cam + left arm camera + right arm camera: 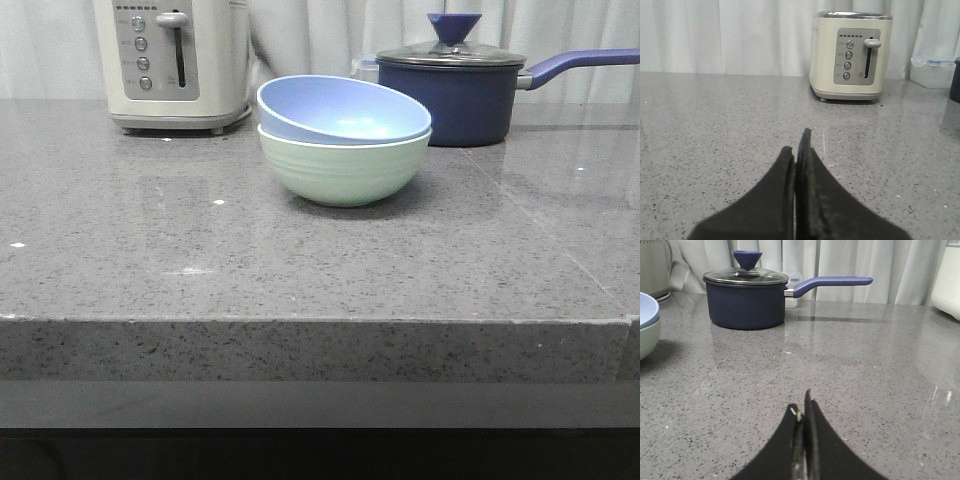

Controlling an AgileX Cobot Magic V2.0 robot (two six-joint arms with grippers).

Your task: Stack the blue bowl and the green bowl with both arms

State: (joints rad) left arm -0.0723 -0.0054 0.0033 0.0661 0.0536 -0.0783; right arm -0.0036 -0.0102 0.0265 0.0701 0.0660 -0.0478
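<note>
The blue bowl sits nested inside the green bowl at the middle back of the grey counter, tilted a little. Both bowls also show at the edge of the right wrist view: the blue bowl above the green bowl. No arm shows in the front view. My left gripper is shut and empty, low over bare counter, facing the toaster. My right gripper is shut and empty, low over the counter, well apart from the bowls.
A cream toaster stands at the back left; it also shows in the left wrist view. A dark navy lidded saucepan with a long handle stands at the back right, close behind the bowls. The counter's front edge runs across.
</note>
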